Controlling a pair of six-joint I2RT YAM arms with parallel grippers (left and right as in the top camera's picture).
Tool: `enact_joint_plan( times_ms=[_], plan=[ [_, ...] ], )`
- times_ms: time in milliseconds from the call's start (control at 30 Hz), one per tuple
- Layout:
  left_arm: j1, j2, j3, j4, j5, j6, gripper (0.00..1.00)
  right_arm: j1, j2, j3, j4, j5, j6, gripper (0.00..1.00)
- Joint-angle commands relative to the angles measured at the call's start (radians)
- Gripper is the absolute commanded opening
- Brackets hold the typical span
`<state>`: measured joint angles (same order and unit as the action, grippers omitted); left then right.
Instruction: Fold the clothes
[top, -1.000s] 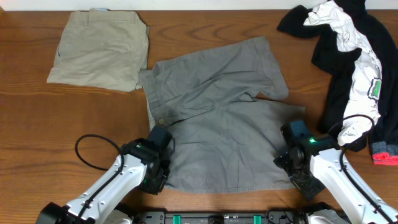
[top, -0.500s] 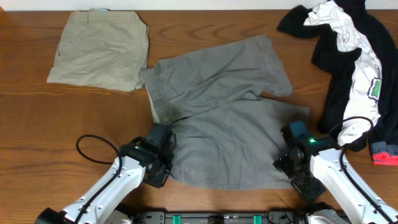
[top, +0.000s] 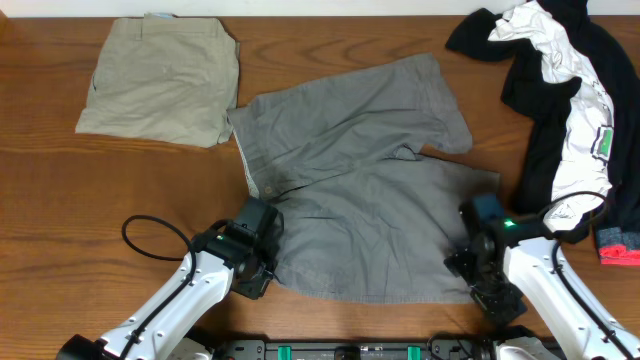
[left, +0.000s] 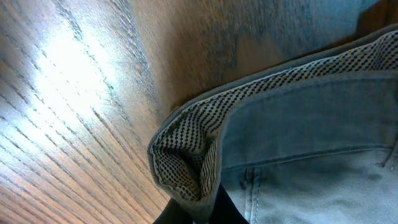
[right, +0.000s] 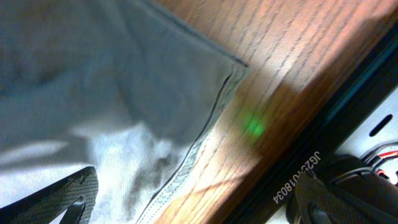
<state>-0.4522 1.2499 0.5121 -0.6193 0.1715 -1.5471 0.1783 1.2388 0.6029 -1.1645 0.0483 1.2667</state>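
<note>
I see grey shorts (top: 355, 200) rumpled by the table's (top: 60, 200) near edge, khaki shorts (top: 160, 80) folded far-left, black-and-white heap (top: 540, 110) far-right.

One legible marking: white characters reading JG25018034, printed along the black strip (right: 297, 184) beyond the table (right: 280, 81) edge, right wrist view. Green patch (top: 604, 143) on the white shirt (top: 582, 100), far right: too small to read

Left hand (top: 256, 272) newly tight on corner of grey shorts (top: 360, 210), cloth slightly farther right.
</note>
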Motion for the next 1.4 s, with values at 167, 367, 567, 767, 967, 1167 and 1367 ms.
enact_joint_plan(
  times_ms=[167, 367, 567, 767, 967, 1167, 1367],
  plan=[
    [0.004, -0.008, 0.008, 0.004, -0.034, 0.008, 0.06, -0.18, -0.028, 0.009, -0.112, -0.031, -0.104, 0.99],
    [0.004, -0.008, 0.008, 0.004, -0.034, 0.005, 0.06, -0.286, -0.048, 0.01, -0.11, 0.002, -0.148, 0.99],
    [0.004, -0.008, 0.008, 0.004, -0.034, 0.005, 0.06, -0.292, -0.048, 0.01, -0.095, 0.02, -0.173, 0.99],
    [0.004, -0.008, 0.008, 0.005, -0.034, 0.005, 0.06, -0.291, -0.047, -0.022, -0.006, 0.027, -0.172, 0.95],
    [0.004, -0.008, 0.008, 0.005, -0.034, 0.005, 0.06, -0.291, -0.047, -0.08, 0.077, 0.027, -0.164, 0.94],
    [0.004, -0.008, 0.008, 0.009, -0.034, 0.005, 0.06, -0.291, -0.047, -0.135, 0.229, 0.029, -0.164, 0.86],
    [0.004, -0.008, 0.008, 0.008, -0.034, 0.005, 0.07, -0.291, -0.047, -0.222, 0.364, 0.03, -0.164, 0.71]
  ],
)
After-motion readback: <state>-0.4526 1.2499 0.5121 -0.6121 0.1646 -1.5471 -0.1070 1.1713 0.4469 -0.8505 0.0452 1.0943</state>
